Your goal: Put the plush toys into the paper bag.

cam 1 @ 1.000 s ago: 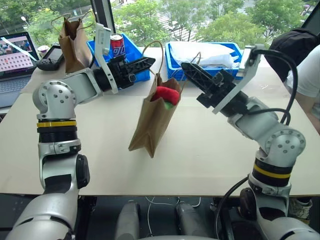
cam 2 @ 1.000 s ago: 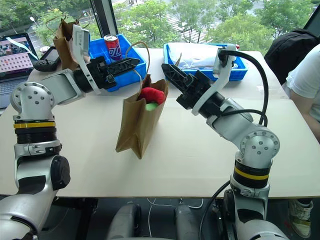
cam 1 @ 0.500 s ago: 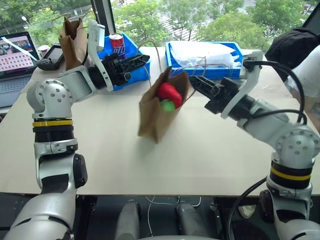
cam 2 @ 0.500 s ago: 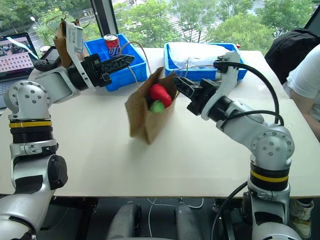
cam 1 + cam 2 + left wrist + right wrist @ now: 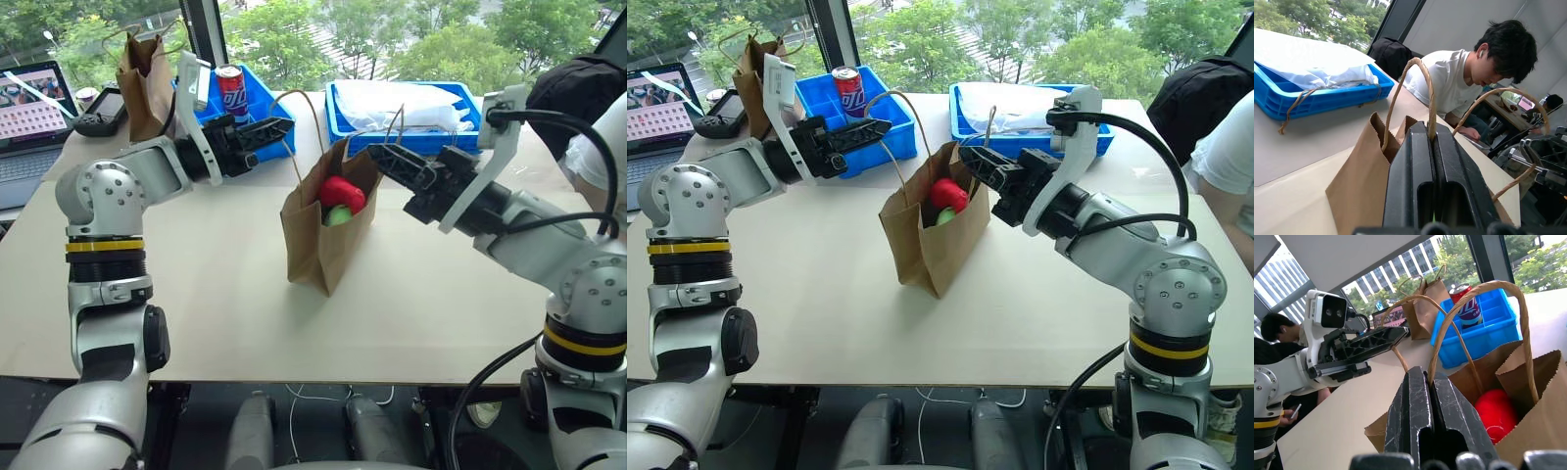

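Paper bag stands on the table, red toy and green toy inside | left gripper and right gripper each pinch a twine handle, holding the mouth open | task apparently complete

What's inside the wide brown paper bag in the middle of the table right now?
Inside the paper bag sit the red chili toy and, just below it, the green toy. Only their upper parts show at the mouth; the bag's wall hides the rest and anything underneath.
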